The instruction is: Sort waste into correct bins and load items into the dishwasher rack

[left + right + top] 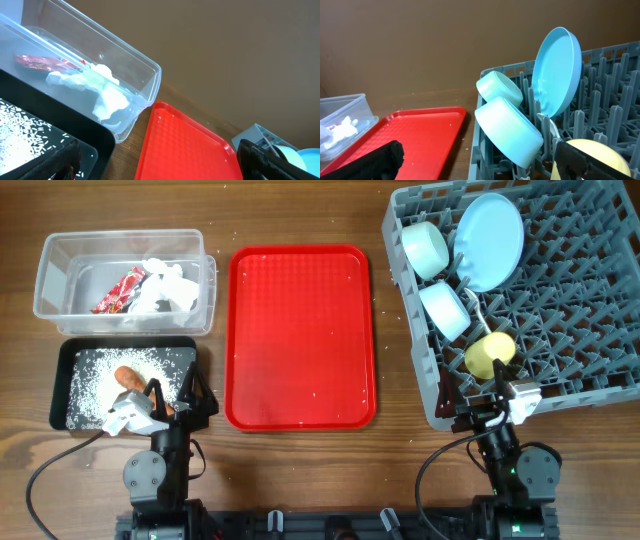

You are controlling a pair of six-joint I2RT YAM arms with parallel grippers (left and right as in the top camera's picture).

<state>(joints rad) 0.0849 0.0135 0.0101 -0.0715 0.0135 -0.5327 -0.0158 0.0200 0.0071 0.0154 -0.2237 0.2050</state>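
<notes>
Yellow cup [595, 152] in rack [600, 85], beside right tool [482, 159], spread empty, left tool [157, 162] likewise.

Your overhead looks straight down, left wrist close on tub [135, 70] at 11 o'clock, right on rack [615, 115], both sharing red tray [185, 150].

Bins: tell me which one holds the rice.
The shallow black tray, scattered with white rice; the clear tub holds tissue and a red wrapper.

Ahead of left claw [172, 392]: black tray [125, 343] with rice grains [85, 385] and orange sausage piece [128, 377]. Beyond: clear tub [45, 280] holding red wrapper [122, 290], crumpled tissue [165, 292]. Before right claw [497, 400]: grey rack [580, 330] with yellow cup [489, 355], green bowl [425, 248], blue bowl [445, 308] tipped, blue plate [490, 240] on edge.
</notes>
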